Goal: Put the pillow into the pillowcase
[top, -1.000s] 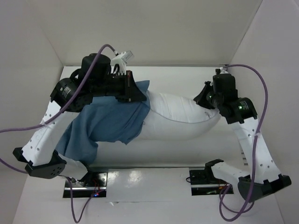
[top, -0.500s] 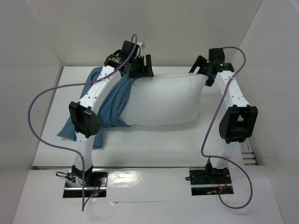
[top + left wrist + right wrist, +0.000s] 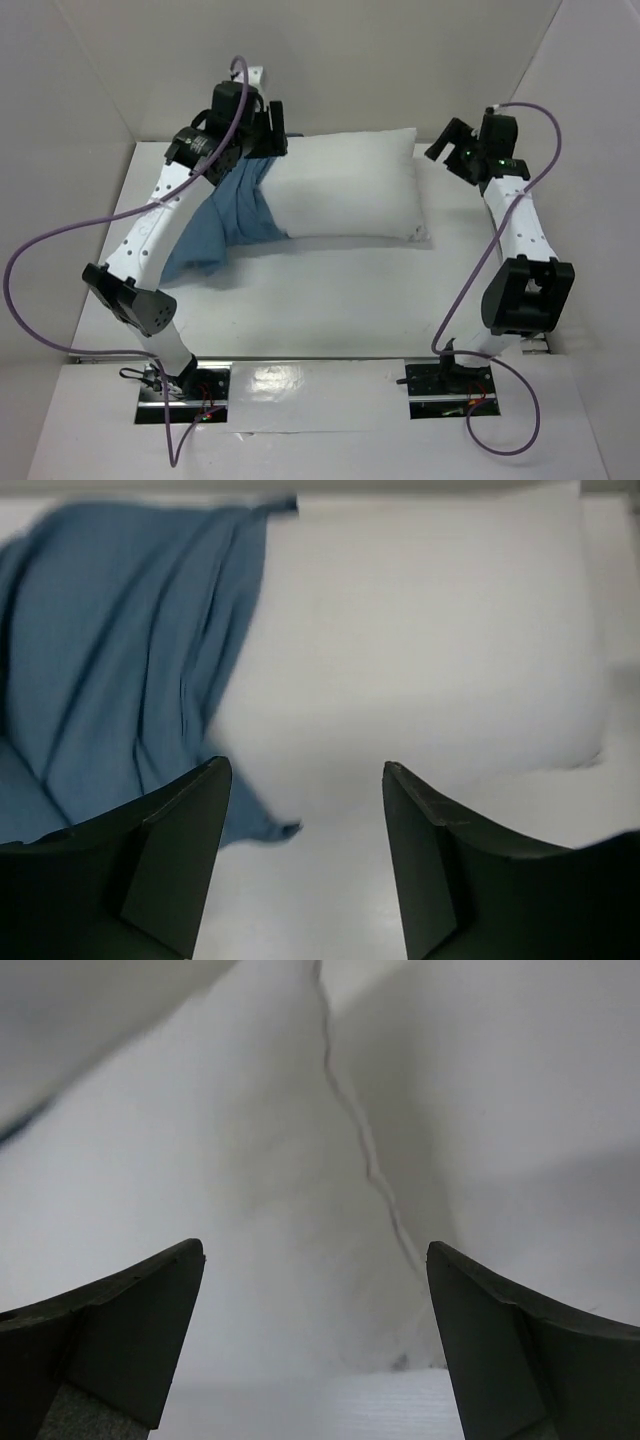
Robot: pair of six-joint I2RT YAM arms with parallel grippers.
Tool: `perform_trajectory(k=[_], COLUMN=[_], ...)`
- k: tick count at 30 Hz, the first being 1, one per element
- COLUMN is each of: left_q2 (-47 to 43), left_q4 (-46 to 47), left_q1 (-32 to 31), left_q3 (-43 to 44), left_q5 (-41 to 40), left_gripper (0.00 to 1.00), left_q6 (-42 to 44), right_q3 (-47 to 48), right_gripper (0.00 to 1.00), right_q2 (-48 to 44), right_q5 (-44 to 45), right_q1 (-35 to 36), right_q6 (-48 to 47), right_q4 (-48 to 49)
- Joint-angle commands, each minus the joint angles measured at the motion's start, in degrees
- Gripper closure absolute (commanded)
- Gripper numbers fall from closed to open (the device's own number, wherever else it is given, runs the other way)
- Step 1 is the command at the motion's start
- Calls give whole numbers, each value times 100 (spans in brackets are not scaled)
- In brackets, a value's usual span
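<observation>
The pillow (image 3: 350,190) lies flat across the back of the table, white and plump. The blue pillowcase (image 3: 228,212) is bunched over its left end and trails down to the front left. My left gripper (image 3: 276,130) hovers over the pillow's back left corner, open with nothing between its fingers. In the left wrist view the gripper (image 3: 306,770) looks down on the pillowcase (image 3: 120,660) and the pillow (image 3: 420,650). My right gripper (image 3: 443,142) is open just off the pillow's right end, apart from it. The right wrist view shows the open gripper (image 3: 315,1252) facing blurred white surfaces.
White walls (image 3: 330,60) enclose the table (image 3: 330,300) at the back and both sides. Purple cables (image 3: 40,260) loop from both arms. The two arm bases (image 3: 180,385) are bolted at the near edge.
Both grippers have gone from shut to open and let go of the cloth on the left and the pillow on the right. The pillow has dropped flat at the back, and more of the pillowcase has slid off to the left.
</observation>
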Motion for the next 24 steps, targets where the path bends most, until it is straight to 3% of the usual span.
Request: perform_trajectory(k=[1, 8, 13, 16, 17, 22, 24], left_q2=[86, 139, -37, -90, -90, -124, -414], left_q4=[-337, -390, -443, -443, -503, -619, 39], left_q1=[39, 40, 40, 40, 40, -13, 39], left_q3=[-746, -915, -1021, -1126, -1126, -1406, -2056], left_q5=[-252, -357, -489, -629, -786, -1831, -1765], left_gripper=[25, 26, 26, 28, 28, 30, 29], left_q6=[-27, -141, -194, -141, -141, -220, 157], right_q3=[-378, 351, 89, -323, -490, -1572, -2003], right_gripper=[1, 1, 1, 82, 99, 100, 100], right_q2=[172, 1182, 1367, 1420, 1420, 490, -55], right_q5=[-969, -1156, -1390, -1831, -2041, -1947, -1684], right_q1=[83, 321, 479, 479, 409, 408, 610], right_q6=[-426, -735, -648, -279, -191, -76, -76], right_q4=[536, -140, 174, 247, 307, 457, 370])
